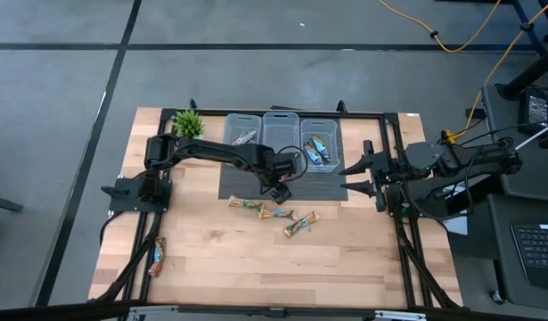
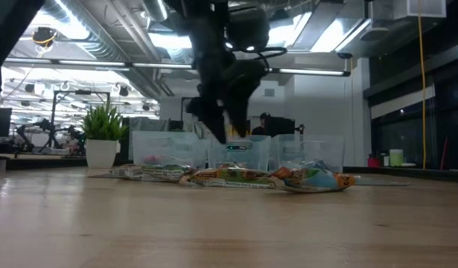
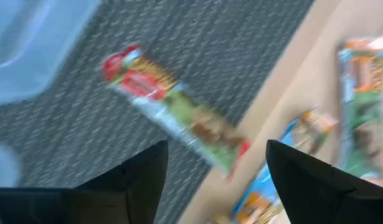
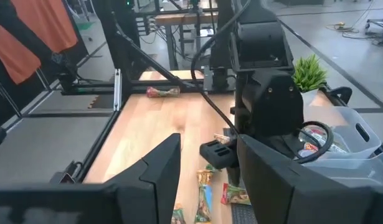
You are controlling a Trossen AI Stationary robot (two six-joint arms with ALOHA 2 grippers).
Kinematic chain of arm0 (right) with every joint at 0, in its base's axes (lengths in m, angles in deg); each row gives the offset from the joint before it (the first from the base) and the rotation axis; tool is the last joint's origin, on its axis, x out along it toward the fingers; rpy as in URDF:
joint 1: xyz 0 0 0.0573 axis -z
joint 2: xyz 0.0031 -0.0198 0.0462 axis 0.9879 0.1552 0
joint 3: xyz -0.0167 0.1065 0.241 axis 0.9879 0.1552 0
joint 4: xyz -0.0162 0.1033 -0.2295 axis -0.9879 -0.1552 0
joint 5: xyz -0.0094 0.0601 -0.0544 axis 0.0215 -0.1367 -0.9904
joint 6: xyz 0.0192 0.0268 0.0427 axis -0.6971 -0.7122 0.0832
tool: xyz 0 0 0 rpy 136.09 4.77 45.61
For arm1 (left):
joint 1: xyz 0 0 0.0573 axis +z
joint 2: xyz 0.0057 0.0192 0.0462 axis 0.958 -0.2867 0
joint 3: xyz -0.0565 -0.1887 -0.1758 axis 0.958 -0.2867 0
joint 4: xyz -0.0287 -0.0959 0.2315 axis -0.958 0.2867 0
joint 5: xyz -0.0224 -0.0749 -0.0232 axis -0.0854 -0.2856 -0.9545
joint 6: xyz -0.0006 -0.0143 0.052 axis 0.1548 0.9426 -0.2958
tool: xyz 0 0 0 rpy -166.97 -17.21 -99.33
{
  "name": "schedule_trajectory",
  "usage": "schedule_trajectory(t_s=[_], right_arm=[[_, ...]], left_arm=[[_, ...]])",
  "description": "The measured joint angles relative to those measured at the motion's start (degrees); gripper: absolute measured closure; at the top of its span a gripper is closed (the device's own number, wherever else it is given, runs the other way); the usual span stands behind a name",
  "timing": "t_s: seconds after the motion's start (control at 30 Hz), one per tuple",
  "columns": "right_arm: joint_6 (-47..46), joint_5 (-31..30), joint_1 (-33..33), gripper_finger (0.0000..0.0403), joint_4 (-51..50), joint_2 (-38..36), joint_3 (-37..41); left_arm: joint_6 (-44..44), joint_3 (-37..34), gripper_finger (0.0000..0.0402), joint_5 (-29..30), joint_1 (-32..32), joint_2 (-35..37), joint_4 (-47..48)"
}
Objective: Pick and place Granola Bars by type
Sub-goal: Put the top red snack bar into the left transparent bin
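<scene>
The counter [image 1: 211, 254] is bare wood below the grey mat [image 1: 247, 185]. Three clear bins [image 1: 281, 127] line the mat's far edge, the outer two holding snack bars, the middle one looking empty. The left gripper [image 1: 277, 190] hovers over the mat's near edge, fingers released above a red-ended granola bar [image 3: 172, 106]. More bars [image 1: 272, 214] lie just off the mat. The right gripper [image 1: 355, 177] waits beside the mat's right edge; its fingers grasp nothing.

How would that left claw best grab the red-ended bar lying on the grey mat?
Probably from straight above, pinching across the narrow middle of the red-ended bar. It lies flat on the grey mat, long and slim, and the open left gripper hangs just over it.
</scene>
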Motion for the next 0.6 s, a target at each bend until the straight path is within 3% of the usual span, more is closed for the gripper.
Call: schedule_trajectory(t_s=[0.6], right_arm=[[1.3, 3.2, 0.0, 0.0240, -2.2, 0.0, 0.0]], left_arm=[[6.0, 0.1, 0.0139, 1.3, -0.6, -8.2, -4.1]])
